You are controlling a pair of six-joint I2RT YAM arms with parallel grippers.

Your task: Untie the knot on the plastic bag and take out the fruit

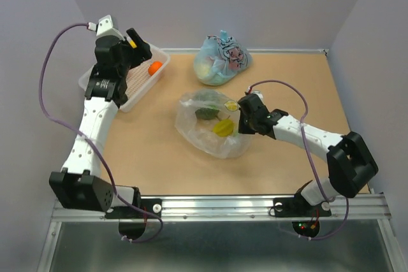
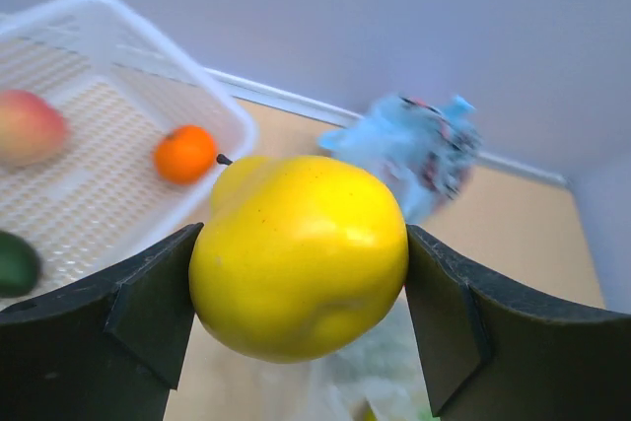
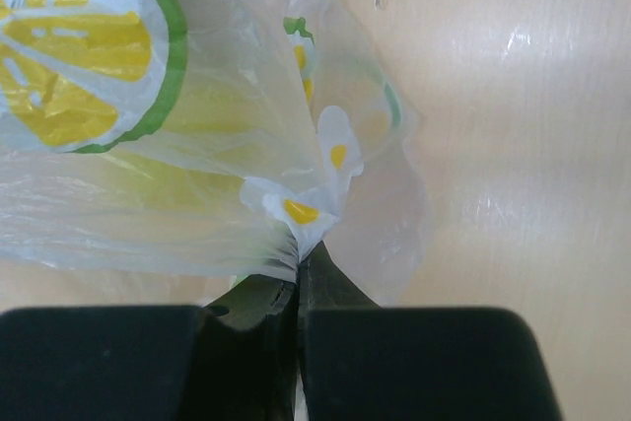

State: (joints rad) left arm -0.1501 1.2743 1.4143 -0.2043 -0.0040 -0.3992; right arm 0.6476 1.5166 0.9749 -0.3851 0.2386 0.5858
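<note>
Clamping a plump yellow pear (image 2: 296, 253) between widely spread jaws, the left gripper (image 1: 135, 44) hovered above the white plastic mesh basket (image 1: 137, 93) at the table's far-left corner. In the basket lay a small round orange (image 2: 184, 153), a pink-orange peach (image 2: 28, 125) and a dark green fruit (image 2: 15, 263). Mid-table, the right gripper (image 3: 299, 273) had its jaws clenched tight on a pinch of the thin, see-through plastic bag (image 1: 210, 133) printed with lemon slices. A yellow piece (image 1: 223, 127) and a dark green one (image 1: 205, 113) sat inside it.

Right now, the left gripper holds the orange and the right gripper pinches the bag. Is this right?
No. The left gripper holds a pear, not the orange, which lies in the basket; the left wrist view shows it. The right gripper does pinch the bag.
</note>
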